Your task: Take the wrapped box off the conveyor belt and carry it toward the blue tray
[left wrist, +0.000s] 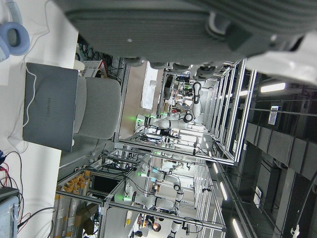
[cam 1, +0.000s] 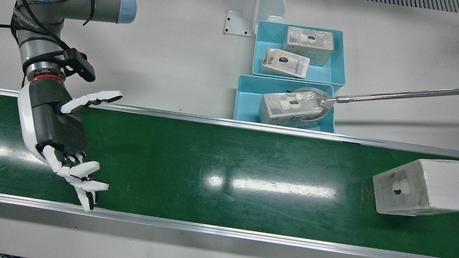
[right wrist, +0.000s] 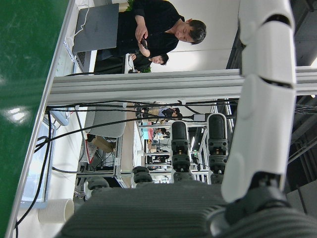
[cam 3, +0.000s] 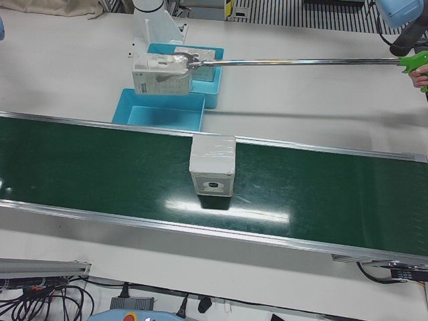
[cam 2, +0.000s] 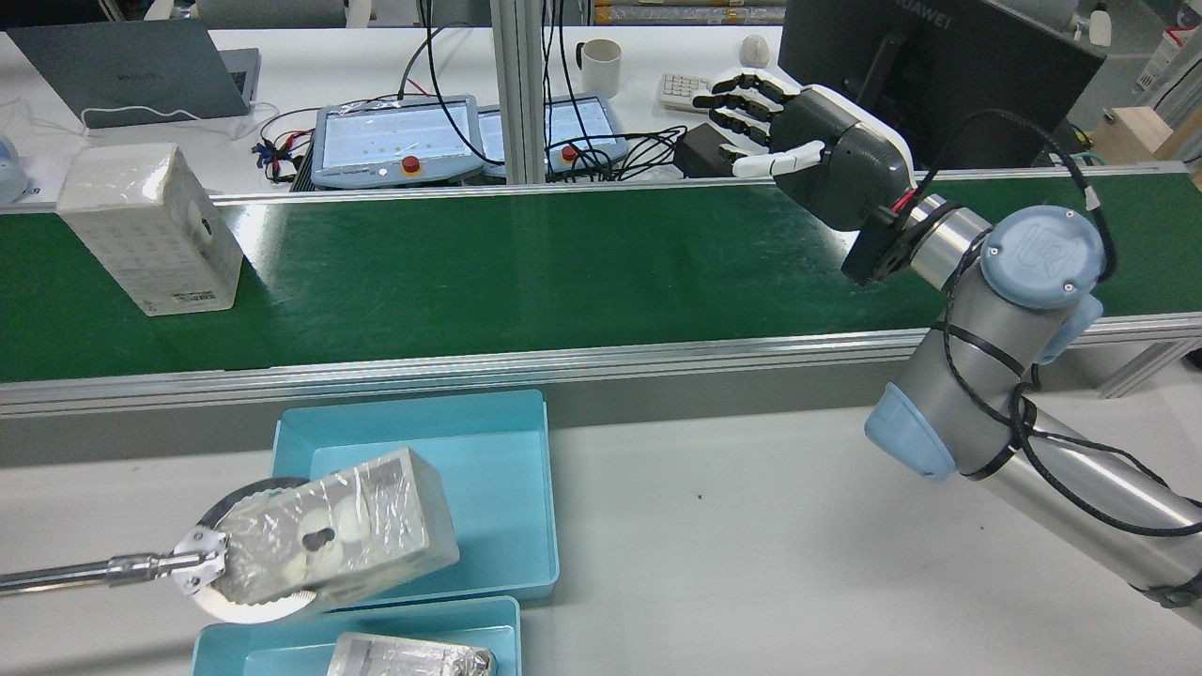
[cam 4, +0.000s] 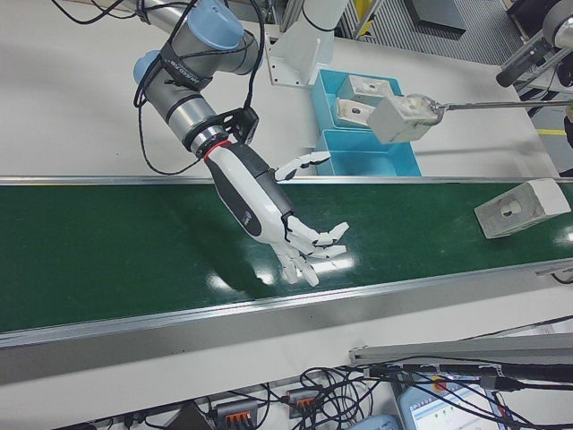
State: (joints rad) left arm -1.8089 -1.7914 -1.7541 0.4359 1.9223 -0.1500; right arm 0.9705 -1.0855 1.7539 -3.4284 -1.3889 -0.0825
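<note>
A wrapped white box (cam 1: 416, 186) stands on the green conveyor belt (cam 1: 215, 157) at the view's right end. It also shows in the rear view (cam 2: 146, 230), the left-front view (cam 3: 212, 164) and the right-front view (cam 4: 524, 208). My right hand (cam 1: 61, 136) hovers over the belt's other end, open and empty, fingers spread, far from the box. It also shows in the rear view (cam 2: 808, 141) and the right-front view (cam 4: 269, 210). Two blue trays (cam 1: 247, 104) sit beside the belt. Of my left hand (left wrist: 173, 25) nothing shows in this view.
A long metal reacher tool (cam 1: 394, 95) holds another wrapped box (cam 1: 287, 107) over the nearer tray. The farther tray (cam 1: 337, 71) holds two wrapped boxes. A white pedestal (cam 1: 265, 10) stands behind the trays. Desks with a laptop (cam 2: 131, 70) lie beyond the belt in the rear view.
</note>
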